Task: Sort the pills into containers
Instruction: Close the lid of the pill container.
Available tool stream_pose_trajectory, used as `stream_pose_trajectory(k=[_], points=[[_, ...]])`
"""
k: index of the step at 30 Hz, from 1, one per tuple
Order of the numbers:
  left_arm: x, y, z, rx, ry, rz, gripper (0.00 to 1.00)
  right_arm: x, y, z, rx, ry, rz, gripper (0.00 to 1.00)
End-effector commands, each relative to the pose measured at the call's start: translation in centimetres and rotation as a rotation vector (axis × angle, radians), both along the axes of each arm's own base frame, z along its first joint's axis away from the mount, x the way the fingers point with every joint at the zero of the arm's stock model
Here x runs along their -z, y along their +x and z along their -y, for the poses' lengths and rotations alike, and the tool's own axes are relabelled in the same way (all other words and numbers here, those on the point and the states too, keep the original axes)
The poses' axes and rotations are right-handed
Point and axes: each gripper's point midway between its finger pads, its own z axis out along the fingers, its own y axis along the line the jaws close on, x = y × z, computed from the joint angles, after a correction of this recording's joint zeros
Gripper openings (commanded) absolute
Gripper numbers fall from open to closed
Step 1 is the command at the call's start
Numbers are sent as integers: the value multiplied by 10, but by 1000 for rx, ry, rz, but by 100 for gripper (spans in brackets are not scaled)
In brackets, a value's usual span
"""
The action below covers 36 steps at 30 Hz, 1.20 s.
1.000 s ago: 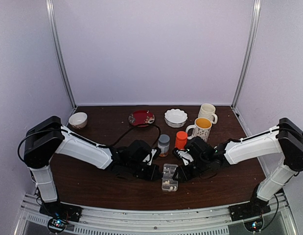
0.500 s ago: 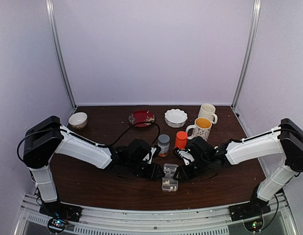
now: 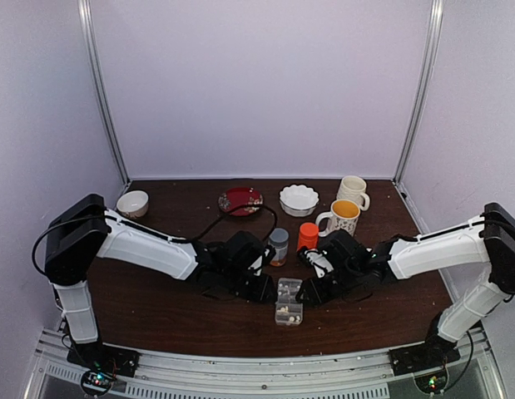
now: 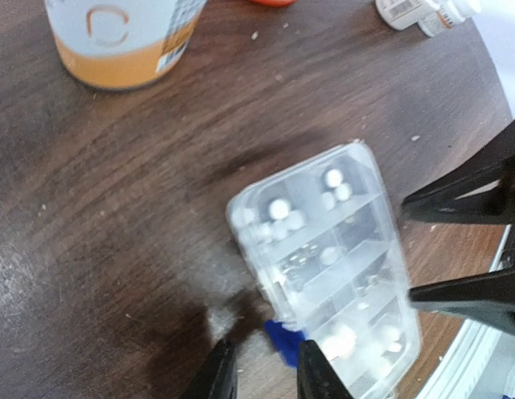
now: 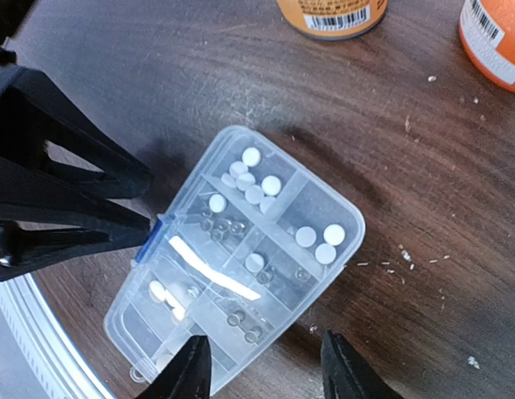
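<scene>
The clear pill box [image 3: 288,302] lies flat near the table's front, its lid down, its containers [image 5: 240,249] in two rows. White round pills [image 5: 253,179] sit in several of them, also visible in the left wrist view as pills [image 4: 278,208]. A blue latch [image 4: 284,339] sticks out of the box's long side. My left gripper [image 4: 265,376] is open at that side, the latch lying against its right finger. My right gripper [image 5: 265,374] stands open on the opposite side, the box's near edge between its fingers. In the top view the left gripper [image 3: 262,289] and right gripper [image 3: 311,293] flank the box.
A grey-capped bottle [image 3: 278,246] and an orange bottle [image 3: 308,237] stand just behind the box. Farther back are two mugs [image 3: 340,218], a white bowl [image 3: 299,199], a red plate [image 3: 240,200] and a small bowl [image 3: 132,204]. A small white bottle [image 4: 415,10] lies behind.
My left arm has edged right, closer to the box's latch side. The right arm has barely moved. The box stays in place.
</scene>
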Motion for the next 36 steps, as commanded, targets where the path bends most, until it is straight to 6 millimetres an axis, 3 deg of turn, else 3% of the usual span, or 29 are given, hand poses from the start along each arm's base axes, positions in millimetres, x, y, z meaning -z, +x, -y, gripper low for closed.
stream_pose_trajectory(k=[1,10,15,25,36], points=[[12,-1,-1,11,44,1,27,-9,6,1,21,9,44,48],[13,-2,-2,9,48,4,27,-1,10,-3,28,-17,41,56],[7,0,-7,-11,40,26,26,1,12,-8,19,-59,57,70],[-6,2,-22,-58,4,78,26,12,14,-10,11,-152,77,68],[-17,-2,-10,-24,-88,83,25,3,13,-14,3,-115,90,69]])
